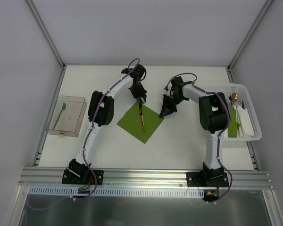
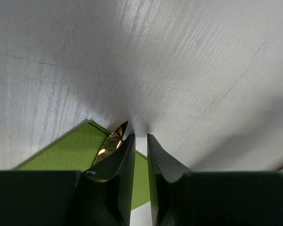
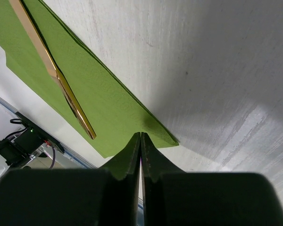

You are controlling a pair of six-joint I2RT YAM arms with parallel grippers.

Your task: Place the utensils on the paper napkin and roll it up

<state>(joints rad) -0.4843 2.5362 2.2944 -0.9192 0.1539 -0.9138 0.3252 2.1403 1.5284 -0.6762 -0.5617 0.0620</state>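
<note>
The olive-green paper napkin (image 1: pixel 151 123) lies flat on the table like a diamond. One gold-coloured knife (image 1: pixel 142 118) lies across it; its serrated tip (image 2: pixel 111 142) shows in the left wrist view, its length (image 3: pixel 52 70) in the right wrist view. My left gripper (image 1: pixel 140 97) hovers over the napkin's far corner (image 2: pixel 70 150), jaws a narrow gap apart and empty, the knife tip just left of them. My right gripper (image 1: pixel 168 112) is shut, its tips (image 3: pixel 140 135) over the napkin's right corner (image 3: pixel 132 108); the napkin looks flat there. More utensils (image 1: pixel 235 98) stand in the basket.
A white basket (image 1: pixel 255 123) at the right holds white paper sheets, utensils and a green sheet (image 1: pixel 234 128). A clear box (image 1: pixel 67 116) with a teal spoon sits at the left. Walls enclose the table on three sides.
</note>
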